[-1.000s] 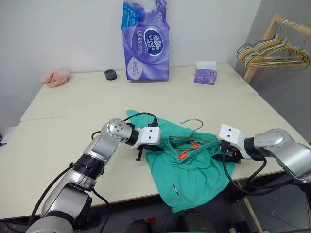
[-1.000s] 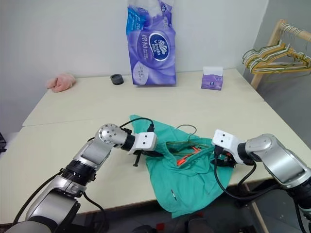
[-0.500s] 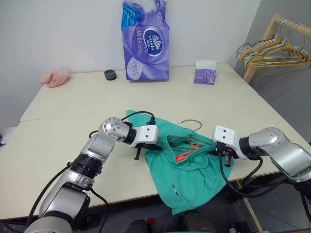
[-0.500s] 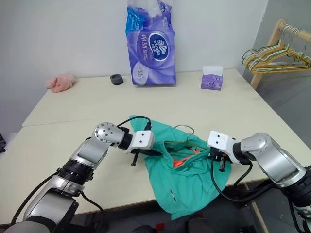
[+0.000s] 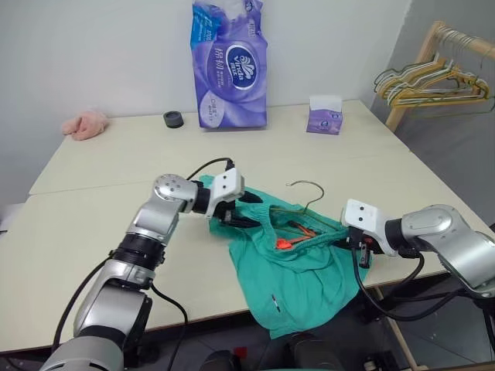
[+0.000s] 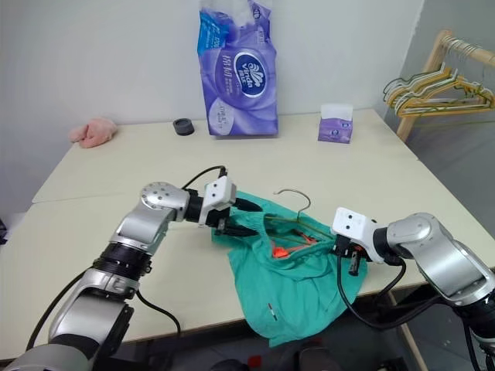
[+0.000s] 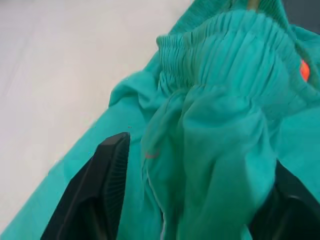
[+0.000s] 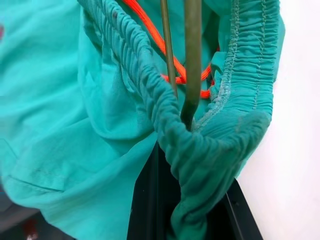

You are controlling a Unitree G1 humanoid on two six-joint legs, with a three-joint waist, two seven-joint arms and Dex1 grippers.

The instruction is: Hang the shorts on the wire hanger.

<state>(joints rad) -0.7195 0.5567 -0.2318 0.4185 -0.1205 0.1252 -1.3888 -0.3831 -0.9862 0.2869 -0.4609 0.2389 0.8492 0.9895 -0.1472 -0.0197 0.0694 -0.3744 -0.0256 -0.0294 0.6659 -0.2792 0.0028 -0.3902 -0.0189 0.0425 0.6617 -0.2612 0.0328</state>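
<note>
Shorts are lying spread at the front edge of the desk, both arms working at the waistband.

The teal shorts (image 5: 298,267) are draping over the near edge of the desk (image 5: 93,224), the legs hanging off. The wire hanger (image 5: 308,202) is sitting inside the waistband, its hook poking up behind the fabric. The left gripper (image 5: 246,210) is resting at the left end of the waistband, jaws standing apart with fabric bunching between them. The right gripper (image 5: 357,246) is pinching the right end of the waistband, jaws closed tight on the shorts, the wire running just beside them.
</note>
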